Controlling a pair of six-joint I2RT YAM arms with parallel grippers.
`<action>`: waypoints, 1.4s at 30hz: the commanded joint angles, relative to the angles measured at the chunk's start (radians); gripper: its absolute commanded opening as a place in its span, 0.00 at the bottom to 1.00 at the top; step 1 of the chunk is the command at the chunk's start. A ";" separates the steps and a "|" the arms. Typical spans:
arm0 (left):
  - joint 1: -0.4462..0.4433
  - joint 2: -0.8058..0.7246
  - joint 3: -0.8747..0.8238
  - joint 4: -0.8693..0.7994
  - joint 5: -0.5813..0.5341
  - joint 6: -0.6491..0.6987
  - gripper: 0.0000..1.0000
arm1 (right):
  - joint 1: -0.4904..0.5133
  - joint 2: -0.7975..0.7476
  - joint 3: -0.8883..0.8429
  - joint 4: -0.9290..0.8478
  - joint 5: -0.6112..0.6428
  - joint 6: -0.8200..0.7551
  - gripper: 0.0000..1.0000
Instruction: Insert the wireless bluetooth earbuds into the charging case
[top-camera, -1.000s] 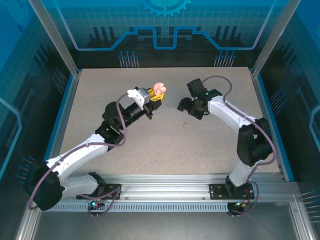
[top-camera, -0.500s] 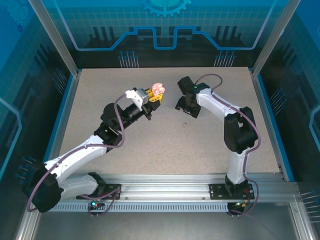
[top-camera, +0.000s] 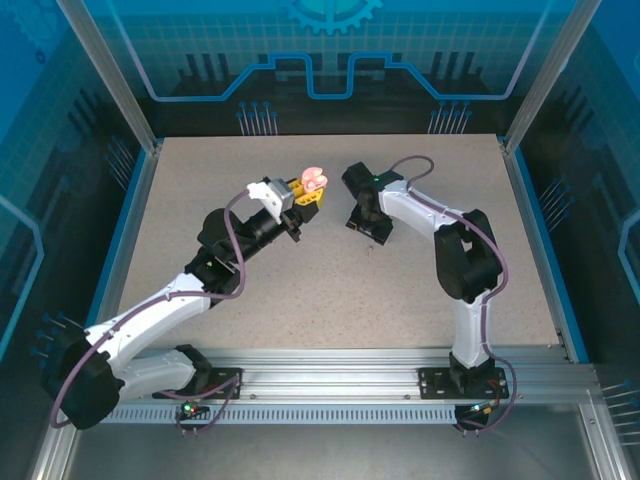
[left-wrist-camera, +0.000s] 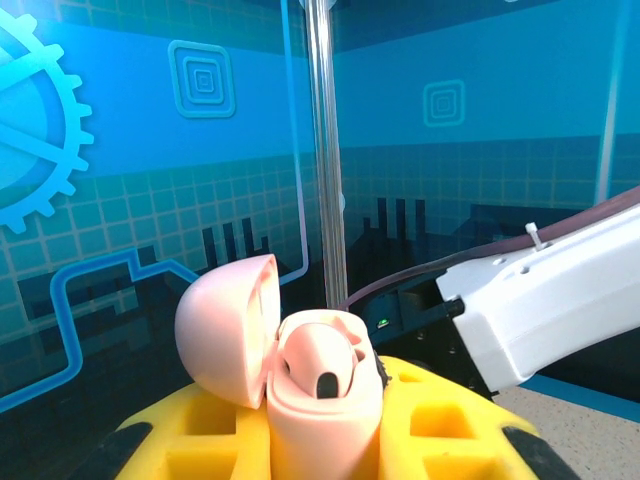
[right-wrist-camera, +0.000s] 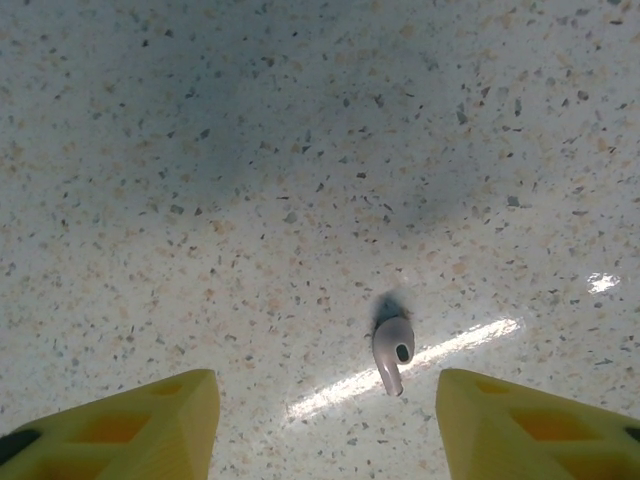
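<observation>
My left gripper (top-camera: 303, 194) is shut on the pale pink charging case (top-camera: 316, 180), held above the table's middle back. In the left wrist view the case (left-wrist-camera: 325, 420) stands upright between the yellow fingers (left-wrist-camera: 450, 430), with its lid (left-wrist-camera: 225, 335) swung open to the left. One pink earbud (left-wrist-camera: 325, 365) sits in the case. My right gripper (top-camera: 354, 219) hangs just right of the case, pointing down. Its yellow fingers (right-wrist-camera: 150, 425) stand wide apart and open. A pale stemmed earbud (right-wrist-camera: 392, 350) lies on the table beyond them, nearer the right finger, and touches neither.
The speckled tabletop (top-camera: 300, 290) is bounded by blue rails and patterned panels. A metal post (left-wrist-camera: 325, 150) stands behind the case in the left wrist view. The right arm's white link (left-wrist-camera: 550, 300) passes close to the case's right side.
The right arm has swung left, bringing its gripper closer to the held case, and its fingers have narrowed somewhat. The left gripper with the case has shifted slightly left.
</observation>
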 joint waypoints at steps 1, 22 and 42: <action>-0.006 -0.028 -0.016 0.023 -0.003 -0.001 0.00 | 0.007 0.042 -0.007 -0.024 0.013 0.038 0.58; -0.006 -0.017 -0.012 0.013 0.006 -0.004 0.00 | 0.003 0.048 -0.076 0.025 -0.002 0.051 0.57; -0.007 -0.023 -0.008 0.001 0.006 -0.009 0.00 | 0.005 0.065 -0.077 0.023 0.001 0.043 0.54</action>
